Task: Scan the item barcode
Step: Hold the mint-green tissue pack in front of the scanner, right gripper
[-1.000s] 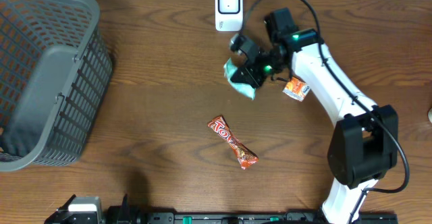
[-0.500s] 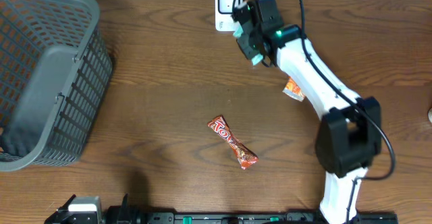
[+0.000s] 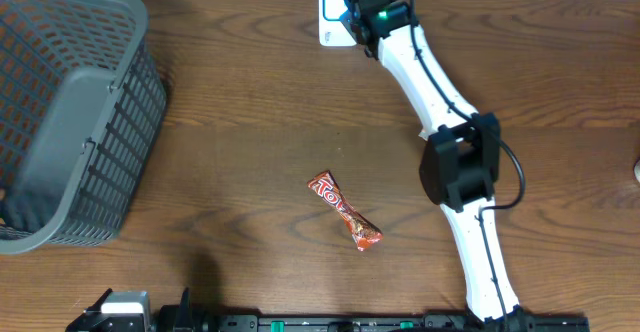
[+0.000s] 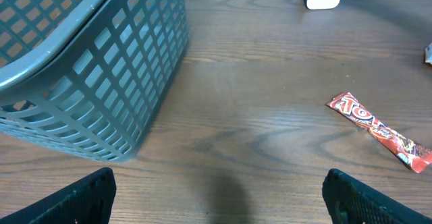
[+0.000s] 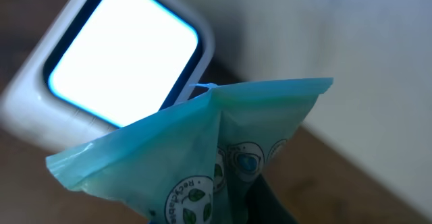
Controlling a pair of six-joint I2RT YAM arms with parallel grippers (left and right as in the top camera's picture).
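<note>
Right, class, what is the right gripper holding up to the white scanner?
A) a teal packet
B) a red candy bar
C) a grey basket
A: the right gripper pinches a teal packet before the scanner; the candy bar lies on the table.

I record the bench (image 3: 250,122) as mid-brown with darker wood grain. Upper left of the overhead view: basket (image 3: 60,122), grey, open lattice. Centre: snack wrapper (image 3: 344,211), red-orange with white lettering. Right wrist view: pouch (image 5: 196,150), teal with green leaf roundels; scanner (image 5: 101,62), white, with a dark-rimmed bright window.
</note>
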